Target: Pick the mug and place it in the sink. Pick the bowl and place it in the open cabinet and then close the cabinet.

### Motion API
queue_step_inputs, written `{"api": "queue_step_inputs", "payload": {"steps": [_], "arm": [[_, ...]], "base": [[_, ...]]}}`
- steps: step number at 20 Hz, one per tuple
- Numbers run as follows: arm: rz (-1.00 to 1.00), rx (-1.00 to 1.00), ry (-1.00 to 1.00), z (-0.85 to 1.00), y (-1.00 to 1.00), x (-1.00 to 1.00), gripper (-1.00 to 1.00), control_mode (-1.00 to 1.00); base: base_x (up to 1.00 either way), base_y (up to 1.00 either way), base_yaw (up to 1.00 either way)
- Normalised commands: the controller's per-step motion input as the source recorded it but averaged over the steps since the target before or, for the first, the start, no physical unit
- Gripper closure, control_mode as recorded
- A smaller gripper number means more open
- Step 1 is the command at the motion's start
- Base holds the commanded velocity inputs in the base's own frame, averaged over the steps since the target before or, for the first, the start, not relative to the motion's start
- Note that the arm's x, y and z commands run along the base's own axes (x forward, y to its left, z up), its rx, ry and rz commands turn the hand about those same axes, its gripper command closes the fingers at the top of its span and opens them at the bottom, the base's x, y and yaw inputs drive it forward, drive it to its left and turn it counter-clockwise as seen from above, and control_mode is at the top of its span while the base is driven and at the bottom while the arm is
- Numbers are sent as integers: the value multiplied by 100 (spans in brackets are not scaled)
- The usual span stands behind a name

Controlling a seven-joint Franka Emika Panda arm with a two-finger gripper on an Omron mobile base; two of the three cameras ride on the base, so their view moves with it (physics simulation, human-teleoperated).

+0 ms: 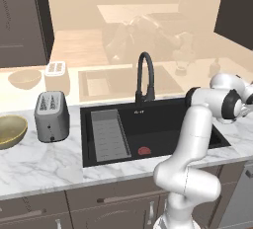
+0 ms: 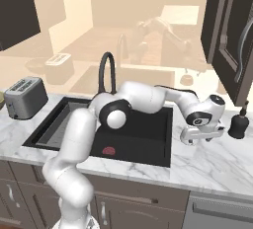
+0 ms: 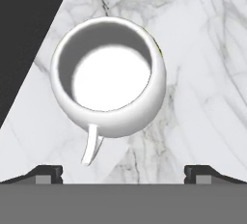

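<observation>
The mug (image 3: pixel 108 76) is a small glossy white cup seen from straight above in the hand view, standing upright on white marble with its loop handle (image 3: pixel 91 146) pointing toward my fingers. My gripper (image 3: pixel 123 175) hangs above it, open, with the fingertips (image 3: pixel 46 174) wide apart and nothing between them. From the right base view the gripper (image 2: pixel 202 138) is over the counter just right of the sink (image 2: pixel 143 134). The olive-tan bowl (image 1: pixel 10 130) sits on the counter far left, beside the toaster. The dark cabinet (image 2: pixel 230 40), with curved silver handles, hangs at the upper right.
A silver toaster (image 1: pixel 51 117) stands left of the sink. The black gooseneck faucet (image 1: pixel 145 77) rises behind the basin, which holds a grey ribbed tray (image 1: pixel 109 135). A dark soap bottle (image 2: pixel 240 123) stands close to the right of my hand.
</observation>
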Motion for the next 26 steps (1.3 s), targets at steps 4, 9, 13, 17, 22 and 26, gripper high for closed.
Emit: {"api": "queue_step_inputs", "payload": {"steps": [4,9,13,17,22,26], "arm": [[0,0,0,-8,3,16,-100,-100],[0,0,0,0,0,21,-100,-100],[0,0,0,0,0,14,-100,-100],[0,0,0,-4,0,3,-100,-100],[-2,0,2,-18,0,0,-100,-100],[-1,0,5,-19,0,-5,-100,-100]], "base": [[0,0,0],[0,0,0],[0,0,0],[0,0,0],[0,0,0],[0,0,0]]}}
